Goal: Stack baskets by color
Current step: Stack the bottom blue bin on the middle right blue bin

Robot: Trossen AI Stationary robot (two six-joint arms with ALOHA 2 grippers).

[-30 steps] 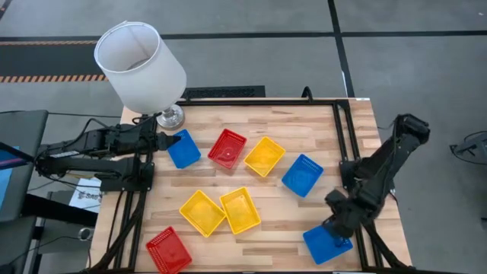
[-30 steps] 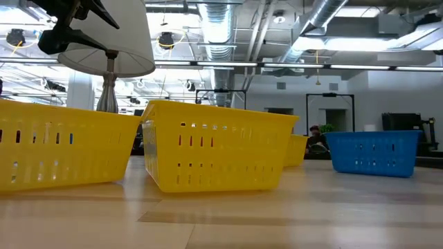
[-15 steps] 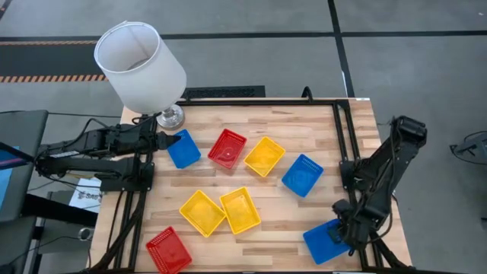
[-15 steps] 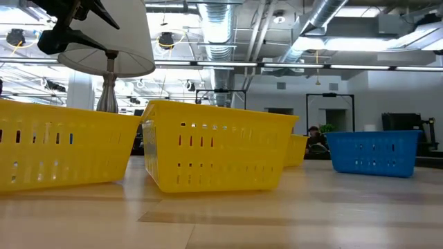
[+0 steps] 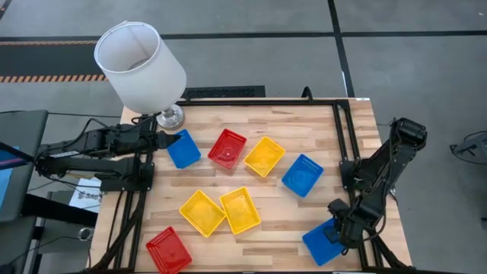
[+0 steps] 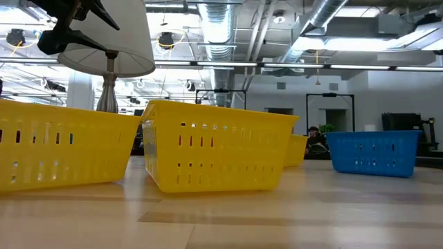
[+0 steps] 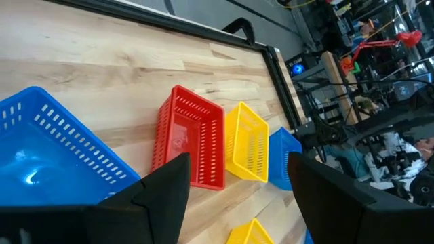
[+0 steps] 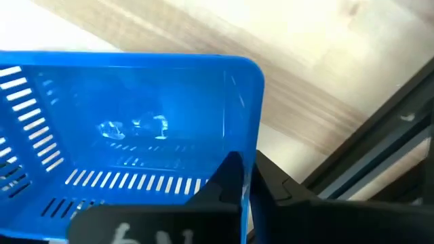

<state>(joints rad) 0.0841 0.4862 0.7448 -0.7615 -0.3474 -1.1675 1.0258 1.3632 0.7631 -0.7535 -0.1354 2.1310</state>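
Observation:
Eight baskets show in the high view: three blue, three yellow, two red. My right gripper (image 5: 341, 230) is shut on the blue basket (image 5: 321, 243) at the table's near right corner. Another blue basket (image 5: 302, 174) sits mid-right. A third blue basket (image 5: 183, 149) is at the far left, with my left gripper (image 7: 234, 196) part open high above its left side. The red basket (image 5: 227, 148) and yellow basket (image 5: 264, 156) stand beside it. Two yellow baskets (image 5: 202, 212) (image 5: 240, 209) sit side by side near the front, and a red basket (image 5: 168, 250) is at the near left. My right gripper holds the blue basket by its right-hand side wall (image 8: 245, 146), close to a corner. One finger (image 8: 227, 179) is inside the basket and the other (image 8: 274, 193) outside. The fingers come from above, pointing steeply down. The basket sits flat on the table.
A white lampshade (image 5: 139, 67) on a metal foot (image 5: 169, 117) stands at the far left corner, over my left arm. A black metal frame (image 5: 344, 137) runs along the table's right and far edges, close to the held basket. Bare wood lies between the basket groups.
My right gripper has sunk toward the near right corner of the table, onto the blue basket's right wall, and has taken hold of it. The basket stays on the table. My left arm has kept still.

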